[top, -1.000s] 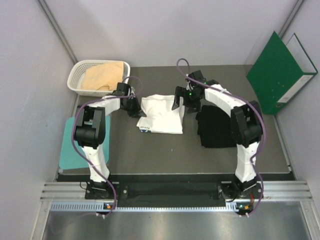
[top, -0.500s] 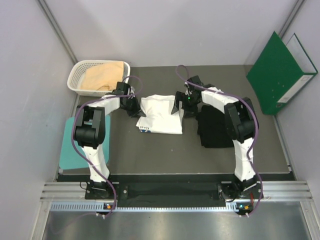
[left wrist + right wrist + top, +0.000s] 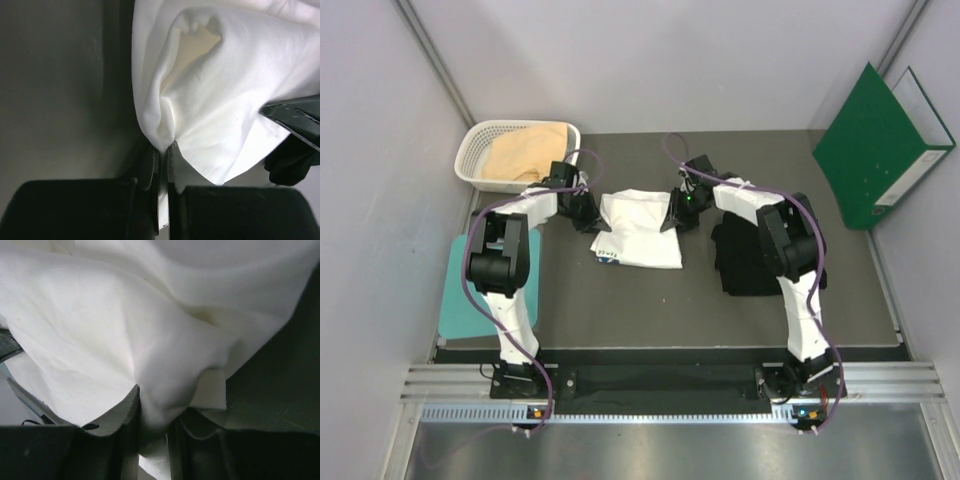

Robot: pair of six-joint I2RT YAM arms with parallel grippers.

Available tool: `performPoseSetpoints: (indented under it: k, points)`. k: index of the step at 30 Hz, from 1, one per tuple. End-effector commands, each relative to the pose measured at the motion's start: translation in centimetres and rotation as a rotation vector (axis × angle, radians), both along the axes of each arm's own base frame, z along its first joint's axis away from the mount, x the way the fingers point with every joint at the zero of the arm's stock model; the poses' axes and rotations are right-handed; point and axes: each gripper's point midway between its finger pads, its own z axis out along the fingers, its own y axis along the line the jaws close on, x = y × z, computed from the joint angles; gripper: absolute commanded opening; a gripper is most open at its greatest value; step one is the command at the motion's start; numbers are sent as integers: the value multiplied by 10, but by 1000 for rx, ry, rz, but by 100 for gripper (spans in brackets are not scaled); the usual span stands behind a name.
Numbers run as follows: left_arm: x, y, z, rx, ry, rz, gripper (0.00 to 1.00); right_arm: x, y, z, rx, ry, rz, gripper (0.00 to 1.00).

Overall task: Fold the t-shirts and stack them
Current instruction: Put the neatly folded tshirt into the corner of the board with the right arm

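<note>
While both jaws pinch it, the white t-shirt (image 3: 642,235) lies on the counter (image 3: 620,300).
The left jaws clamp its left edge; the right jaws nip a bunched fold at its right edge, beside the black t-shirt (image 3: 748,262).
</note>
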Motion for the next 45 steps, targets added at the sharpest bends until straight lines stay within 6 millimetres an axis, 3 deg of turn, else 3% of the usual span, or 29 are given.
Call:
performPoseSetpoints:
  k: [1,3,4,5,6,11,15,20,25,31,33,34,37,38,45]
  points:
    - [5,-14,24,-96,-49,-79,6,-30,2,-47,-108,84,50,16]
    - [-2,-15,27,-95,-36,-96,41,-32,-7,-40,-154,71,52,11]
    - [-2,-7,25,-45,-41,-85,83,-31,-9,-35,-165,59,57,9]
    - [-2,-1,33,-15,-64,-79,96,-27,-14,-22,-187,16,65,8]
    - [-4,5,34,16,-68,-70,99,-27,-16,-15,-200,-3,74,8]
    - [-4,49,58,115,-139,27,99,-24,-28,51,-274,-160,151,8]
    - [-3,75,67,162,-174,97,99,-25,-38,95,-308,-251,174,8]
    - [-9,77,48,145,-108,97,99,-34,-46,144,-288,-339,161,9]
    - [-19,72,29,113,-59,85,99,-45,-65,173,-317,-388,119,9]
    - [-32,70,16,106,-24,76,99,-70,-109,213,-334,-432,9,9]
    - [-34,70,13,109,-15,74,99,-79,-126,213,-344,-415,-24,10]
    - [-35,70,12,109,-11,70,99,-84,-136,225,-332,-444,-50,10]
    - [-37,70,10,108,-4,68,99,-92,-176,222,-364,-435,-123,11]
    - [-38,69,10,105,-3,66,99,-90,-198,218,-387,-419,-174,12]
    - [-40,67,6,102,9,58,99,-114,-283,143,-550,-249,-313,13]
